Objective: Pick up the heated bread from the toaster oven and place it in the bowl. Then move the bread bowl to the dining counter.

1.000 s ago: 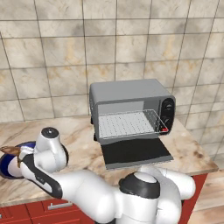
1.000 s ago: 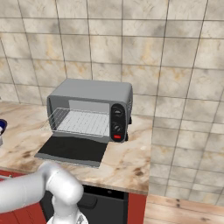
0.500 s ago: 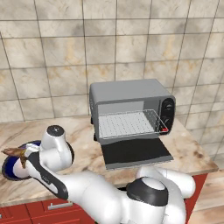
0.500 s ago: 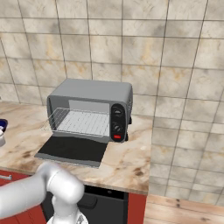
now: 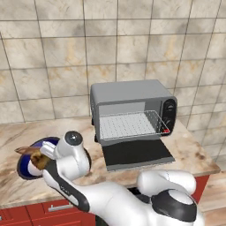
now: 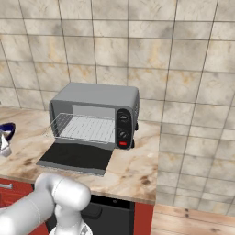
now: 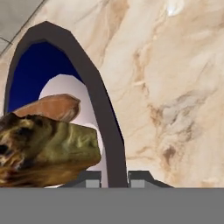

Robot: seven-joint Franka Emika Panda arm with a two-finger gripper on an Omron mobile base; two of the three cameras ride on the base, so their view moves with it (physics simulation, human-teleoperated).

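The bowl (image 7: 94, 94) is being carried to the right, still well to the left of the toaster oven (image 5: 132, 110), and the tool (image 7: 114, 177) is right at its near rim, the rim passing between the two fingertips. The tool is closed down on that rim (a pinch on the wall, by the look of it), so I judge carrying the bowl further right comes next. The heated bread (image 7: 46, 146) already lies inside the bowl, beside a longer brown stick (image 7: 52, 107).
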